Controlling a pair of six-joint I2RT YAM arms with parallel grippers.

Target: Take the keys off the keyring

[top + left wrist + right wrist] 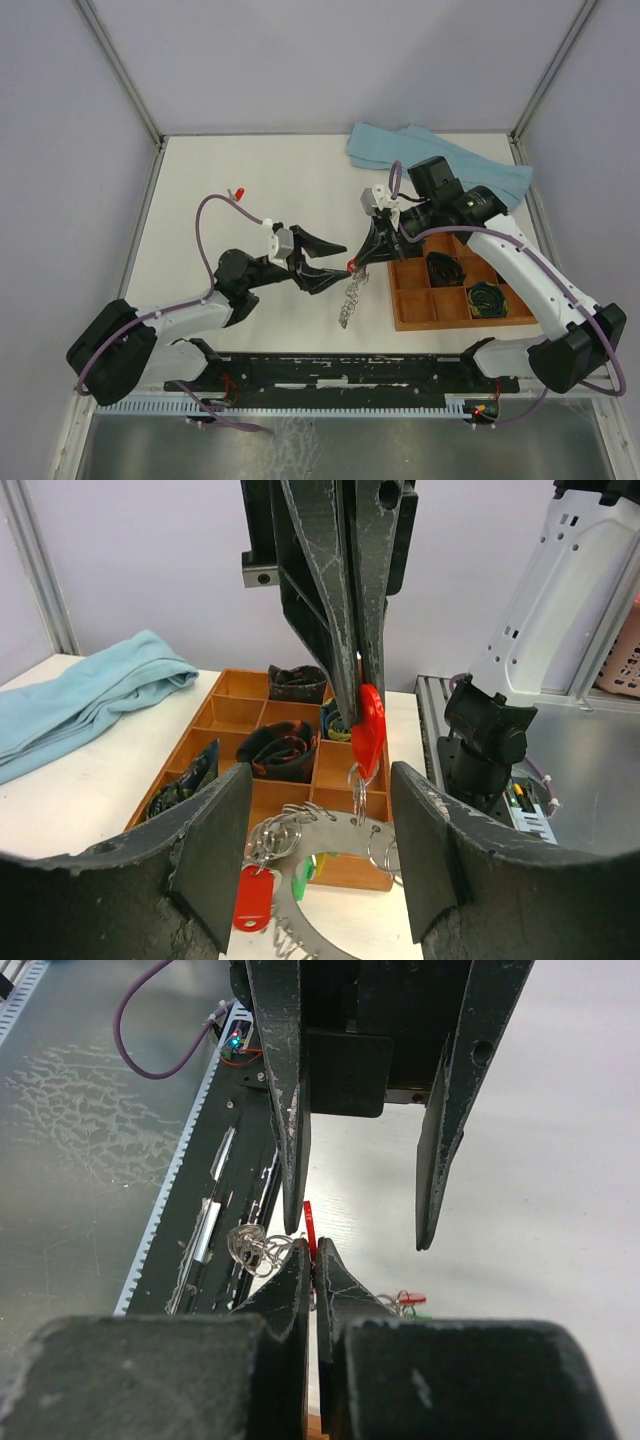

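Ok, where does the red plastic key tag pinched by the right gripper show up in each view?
Top external: the red plastic key tag sits mid-frame.
Left wrist: centre, upright.
Right wrist: a thin red sliver, lower centre.
Shared landmark: the right gripper, shut on it in all three.

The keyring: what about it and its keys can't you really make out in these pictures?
Top view: the keyring is too small to count what hangs on it.
Left wrist view: its lower part is cut off by the bottom edge, its sides hidden behind the left gripper.
Right wrist view: the red key shows only as a sliver; the shut right gripper covers the rest.
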